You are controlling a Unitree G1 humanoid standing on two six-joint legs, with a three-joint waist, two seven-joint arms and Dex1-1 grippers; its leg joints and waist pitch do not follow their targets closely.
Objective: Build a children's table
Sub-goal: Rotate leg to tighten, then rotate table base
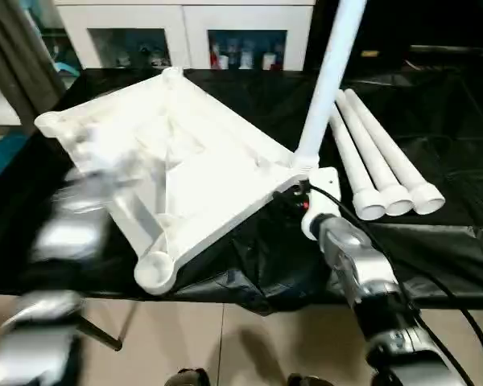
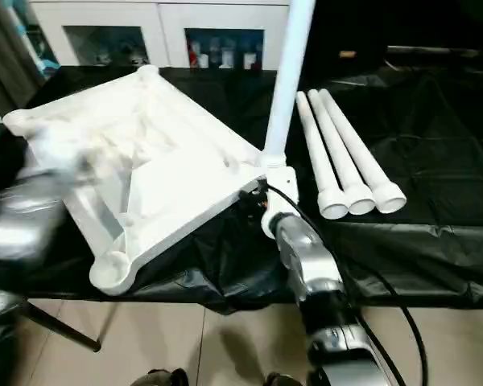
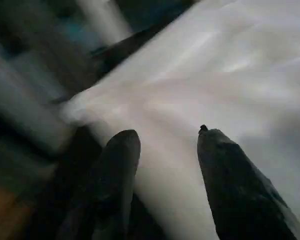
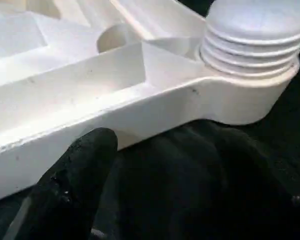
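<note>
The white tabletop [image 1: 185,169] is lying upside down on the black-covered table [image 1: 435,241], ribs up, turned cornerwise to the robot. One leg [image 1: 328,80] is already standing upright in the corner socket [image 1: 306,165] nearest the right arm, its threaded collar sitting against the socket rim in the right wrist view. Three more legs [image 1: 378,157] are lying side by side on the cover just beyond that corner, flared ends toward the robot.

The right claw [image 1: 299,197] is sitting at the tabletop's edge just below the fitted leg, jaws closed on the rim; one black finger [image 4: 77,175] is showing beside the rim. The left claw [image 3: 165,150] is hovering over the white plastic with its fingers parted to a middling gap, gripping nothing; the left arm [image 1: 64,233] is blurred over the tabletop's left side.

The step in hand looks like getting both claws on the tabletop. To do it well, the right claw should be keeping its hold on the edge, keeping clear of the standing leg, while the left is steadying the tabletop so it is not sliding on the slick cover. The empty near socket [image 1: 154,269] is the easiest target for the next leg.
</note>
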